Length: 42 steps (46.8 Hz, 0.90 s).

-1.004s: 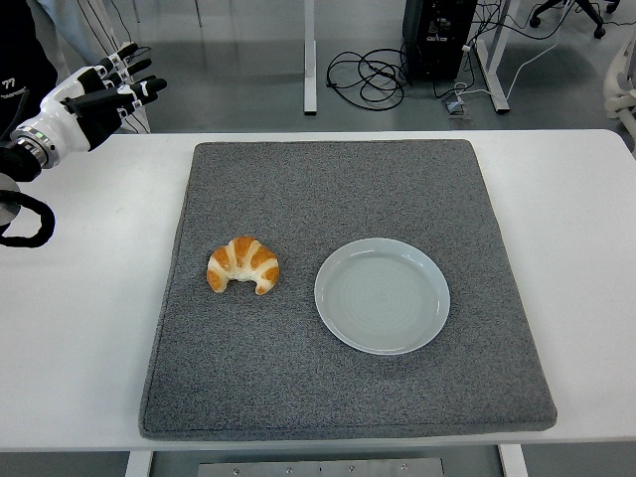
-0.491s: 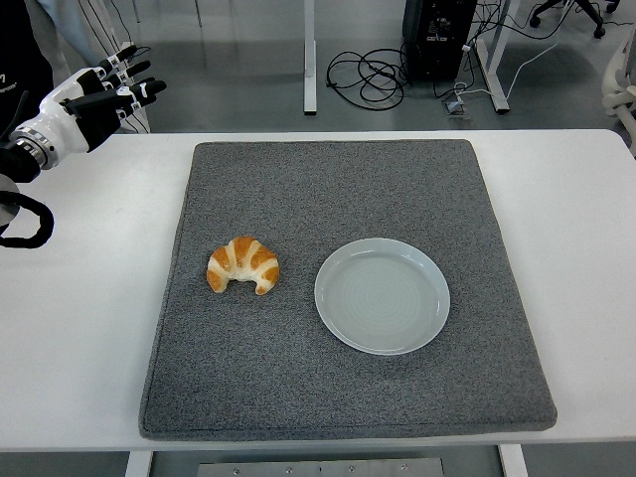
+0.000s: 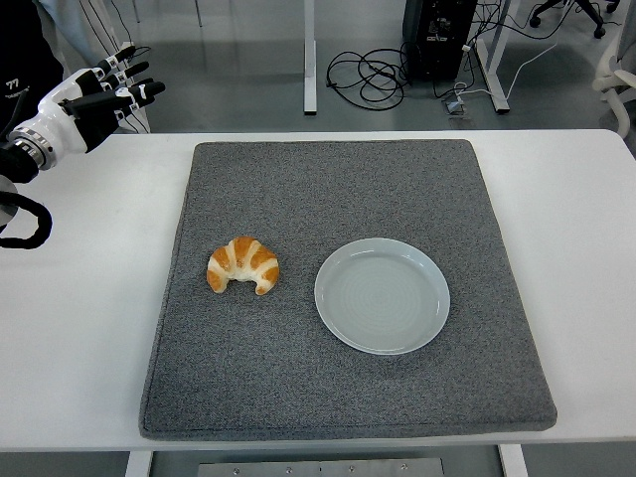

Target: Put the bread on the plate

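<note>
The left hand (image 3: 94, 94) hangs above the far left corner of the white table (image 3: 84, 298), its fingers (image 3: 134, 91) stretched out and slightly spread, pointing to the right and holding nothing; the black-tipped digits lie almost level, one over another, and the white back of the hand runs into a black wrist at the picture's left edge. Below the hand, at that same edge, a loop of black cable (image 3: 25, 224) hangs from the arm above the tabletop. Well away from the hand, toward the near side and to its right, a croissant (image 3: 243, 265) lies on the grey mat (image 3: 348, 179), golden with paler stripes, its two horns curling toward the table's near edge. It sits on the mat's left half, apart from everything else and untouched. Farther still from the hand, just to the right of the croissant with a strip of bare mat between them, stands a pale blue-grey plate (image 3: 383, 295), round, with nothing on it. The mat covers the middle of the table, with its nearest corner to the hand being the far left one, a short stretch of bare white surface away from the fingertips. Beyond the table's far edge, cables (image 3: 368, 75) trail on the grey floor
</note>
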Each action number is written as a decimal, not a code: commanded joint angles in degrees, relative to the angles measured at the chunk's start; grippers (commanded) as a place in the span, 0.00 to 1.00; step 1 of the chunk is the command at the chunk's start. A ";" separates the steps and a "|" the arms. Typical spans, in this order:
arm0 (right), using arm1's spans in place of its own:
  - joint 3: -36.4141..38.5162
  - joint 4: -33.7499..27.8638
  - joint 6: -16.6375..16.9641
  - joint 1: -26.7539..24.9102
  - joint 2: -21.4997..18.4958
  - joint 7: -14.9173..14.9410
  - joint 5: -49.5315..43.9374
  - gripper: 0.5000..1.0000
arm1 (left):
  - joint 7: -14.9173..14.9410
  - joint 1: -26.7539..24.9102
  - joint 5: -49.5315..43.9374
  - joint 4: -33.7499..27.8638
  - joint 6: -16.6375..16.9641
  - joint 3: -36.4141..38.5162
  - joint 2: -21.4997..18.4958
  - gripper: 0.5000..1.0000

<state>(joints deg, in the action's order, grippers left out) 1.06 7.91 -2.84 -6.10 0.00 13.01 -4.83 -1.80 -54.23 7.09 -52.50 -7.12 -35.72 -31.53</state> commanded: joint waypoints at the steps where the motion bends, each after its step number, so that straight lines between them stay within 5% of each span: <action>1: -0.01 0.00 0.03 -0.05 0.00 0.00 0.00 1.00 | 0.04 -1.22 4.32 -0.93 0.00 1.00 -0.64 0.98; 10: -0.01 0.00 -0.06 -0.05 0.00 0.00 0.00 1.00 | 0.56 -6.58 19.71 -4.54 -0.17 2.41 -3.10 0.98; 42: -0.01 0.00 0.03 0.04 0.00 0.00 0.00 1.00 | 1.27 -21.96 32.11 -18.77 -0.35 21.74 -9.61 0.98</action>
<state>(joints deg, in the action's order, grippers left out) 1.07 7.91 -2.83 -6.14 0.00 13.00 -4.83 -0.56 -75.74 38.19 -70.58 -7.51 -14.96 -40.49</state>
